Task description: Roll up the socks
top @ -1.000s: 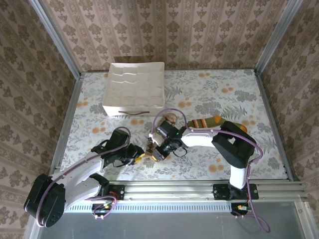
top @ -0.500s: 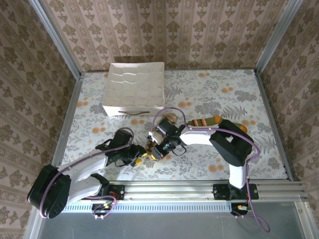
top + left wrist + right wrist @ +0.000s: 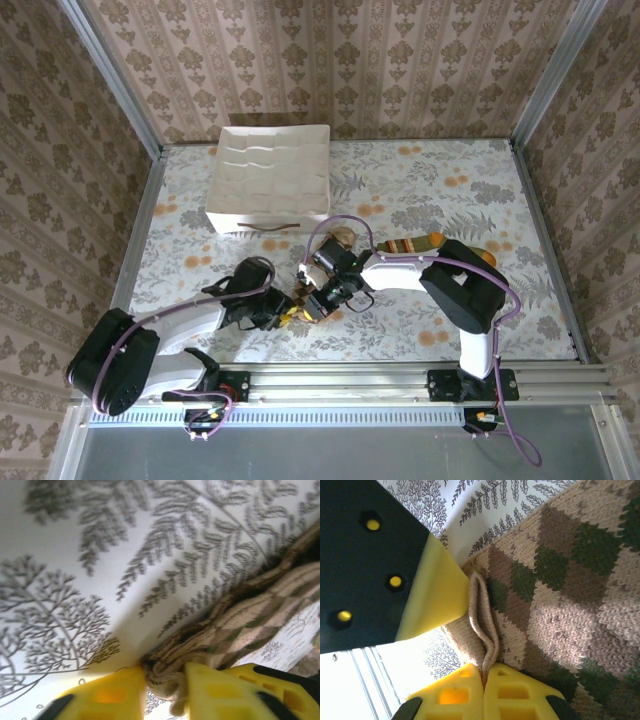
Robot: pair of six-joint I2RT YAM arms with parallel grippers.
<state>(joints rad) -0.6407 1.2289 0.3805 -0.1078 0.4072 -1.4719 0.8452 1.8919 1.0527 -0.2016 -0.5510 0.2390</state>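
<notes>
While left end effector [image 3: 165, 686] pinches argyle sock [image 3: 250, 625] — tray [image 3: 232, 218] well apart.

White arms [image 3: 400, 272] with black joints, purple cables [image 3: 335, 221], yellow fingers [image 3: 220, 690]

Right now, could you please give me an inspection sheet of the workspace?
Surface: table covered in fern-print cloth.
Job's things: argyle sock bunched between both grippers; striped sock lying on the cloth by the right arm.
Clutter: white gridded tray at far left.
Grippers: left gripper pinches the argyle sock's end; right gripper pinches its edge fold.
Cables: purple cables loop off both arms.
Surroundings: wallpapered walls; metal rail at the near edge.
</notes>
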